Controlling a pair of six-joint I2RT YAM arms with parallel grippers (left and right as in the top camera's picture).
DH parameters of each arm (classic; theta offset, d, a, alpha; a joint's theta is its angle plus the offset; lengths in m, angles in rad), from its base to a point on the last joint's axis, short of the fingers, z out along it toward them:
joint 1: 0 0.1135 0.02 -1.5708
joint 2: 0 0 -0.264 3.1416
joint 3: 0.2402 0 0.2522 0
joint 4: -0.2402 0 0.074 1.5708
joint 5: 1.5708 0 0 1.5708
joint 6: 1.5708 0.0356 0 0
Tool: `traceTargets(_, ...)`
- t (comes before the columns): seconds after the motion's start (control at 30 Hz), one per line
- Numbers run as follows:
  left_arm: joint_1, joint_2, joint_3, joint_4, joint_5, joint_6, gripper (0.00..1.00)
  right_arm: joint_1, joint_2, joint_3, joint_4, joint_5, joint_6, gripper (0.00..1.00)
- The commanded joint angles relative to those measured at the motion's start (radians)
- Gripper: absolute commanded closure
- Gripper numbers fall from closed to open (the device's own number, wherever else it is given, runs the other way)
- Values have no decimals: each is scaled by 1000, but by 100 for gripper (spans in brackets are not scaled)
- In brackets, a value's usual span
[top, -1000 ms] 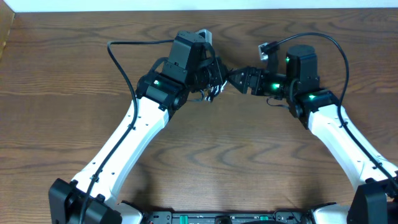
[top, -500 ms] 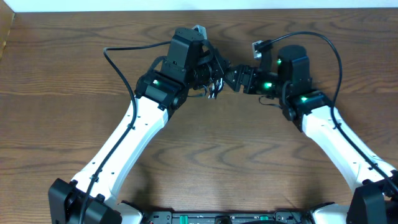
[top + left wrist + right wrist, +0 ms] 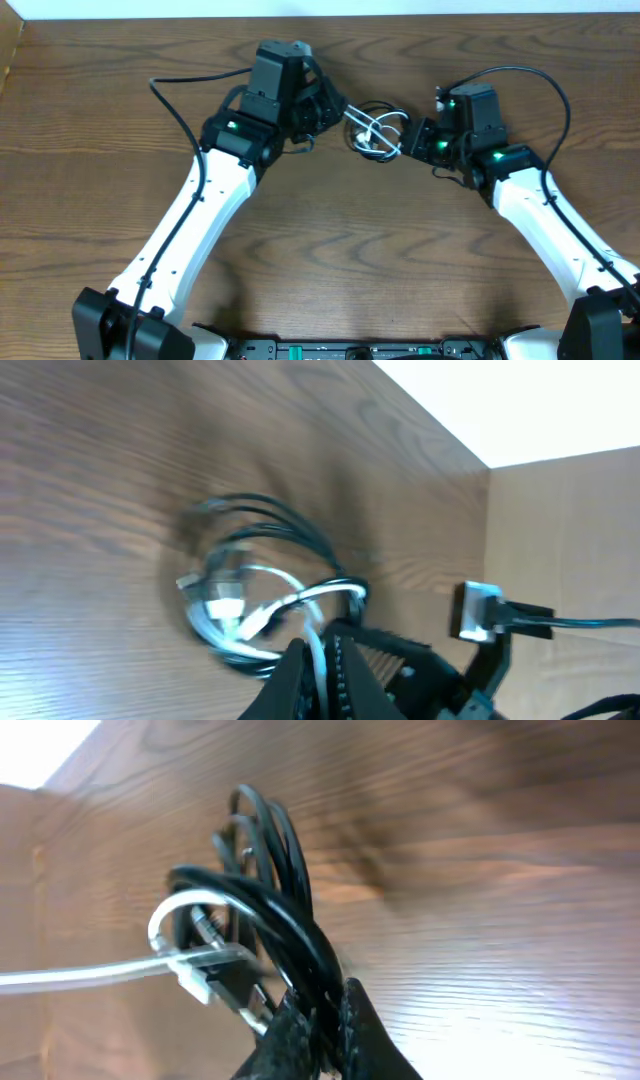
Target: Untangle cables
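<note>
Left jaws clamped on white cable [image 3: 325, 592], right jaws clamped on black cable [image 3: 300, 935]. Loops interlocked between both jaws. We judge risks: straight pull apart cinches the tangle tighter; plug snags in a loop; thin cord slips from its jaws.

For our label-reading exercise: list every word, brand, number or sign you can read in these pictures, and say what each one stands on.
None: no readable text shows in any view.
White cable and black cable: no print visible.
Arm housings: only green lights, no lettering.
Wooden table: bare grain, no marks.
</note>
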Motion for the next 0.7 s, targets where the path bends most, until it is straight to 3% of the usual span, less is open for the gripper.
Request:
traceTargets(0.0,45,-40,8,-16,-2,94,93,-36,7,12,-33,91,-74,99)
traceTargets(0.17,76,-52,8,-20,90,272,92,-52,8,12,-97,95,-128,99)
traceTargets(0.43,123,-129,8,-36,121,457,93,-91,32,12,-163,123,-130,99)
traceTargets(0.67,166,-216,8,-112,120,492,93,-107,76,12,-160,93,-149,99)
